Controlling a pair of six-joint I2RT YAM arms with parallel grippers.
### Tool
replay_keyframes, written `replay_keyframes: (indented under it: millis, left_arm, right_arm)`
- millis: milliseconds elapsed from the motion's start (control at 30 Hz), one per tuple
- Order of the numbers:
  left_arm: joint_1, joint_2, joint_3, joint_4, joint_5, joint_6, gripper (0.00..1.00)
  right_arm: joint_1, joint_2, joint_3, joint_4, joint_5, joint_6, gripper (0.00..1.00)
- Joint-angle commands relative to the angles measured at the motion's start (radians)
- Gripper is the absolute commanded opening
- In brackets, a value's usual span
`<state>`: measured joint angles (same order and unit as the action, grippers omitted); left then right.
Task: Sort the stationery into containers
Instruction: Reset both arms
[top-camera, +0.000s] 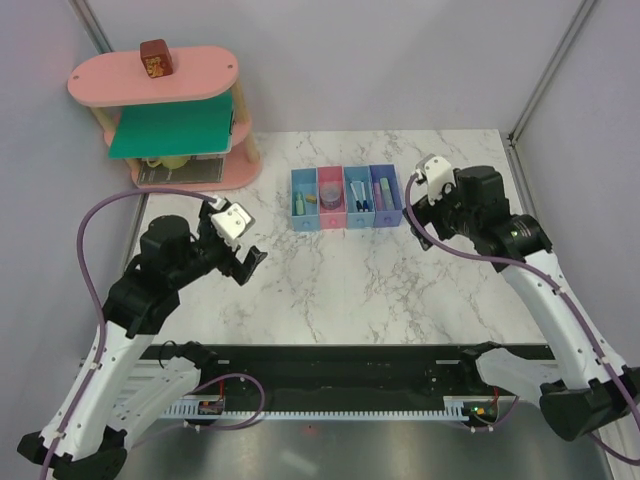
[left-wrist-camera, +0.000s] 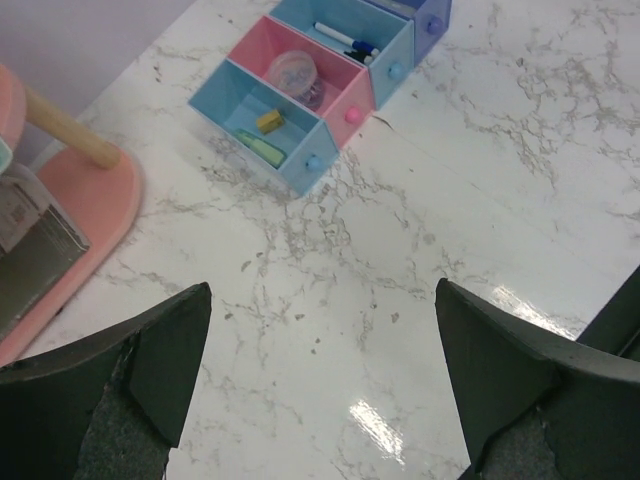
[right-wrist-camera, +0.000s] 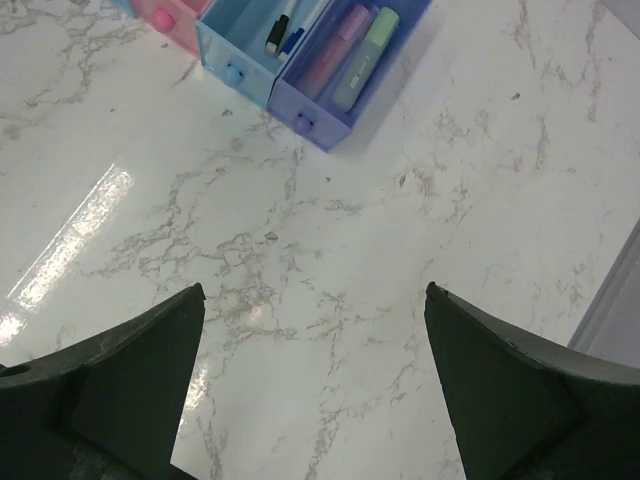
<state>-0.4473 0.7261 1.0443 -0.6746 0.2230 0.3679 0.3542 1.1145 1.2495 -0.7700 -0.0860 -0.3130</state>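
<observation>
table (top-camera: 330, 290): white marble-pattern top, bright glare patch (left-wrist-camera: 375, 425) on it | walls (top-camera: 400, 60): plain pale grey, behind and either side of table | metal post (top-camera: 545, 70): table's far-right corner | pink oval shelf (top-camera: 150, 80), green panel: table's far-left corner | black rail (top-camera: 340, 365): table's near edge

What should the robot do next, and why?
Probably draw both arms back and stop. The pens, the round piece, the green bar and the pink bar already lie inside the bins, and both sets of jaws stand open, holding nothing.
</observation>
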Motion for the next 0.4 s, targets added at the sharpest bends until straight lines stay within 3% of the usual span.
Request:
replay_keyframes:
  millis: [0,367]
  left_arm:
    - [0.032,-0.008,-0.046,-0.017,0.061,-0.087,1.00]
    - [0.059,-0.011,-0.076,0.000,0.052,-0.084,1.00]
  right_arm:
    - [-0.017,-0.106,-0.096,-0.005,0.051,-0.035,0.98]
    - [-0.015,-0.170,-0.104,0.017,0.048,-0.041,0.98]
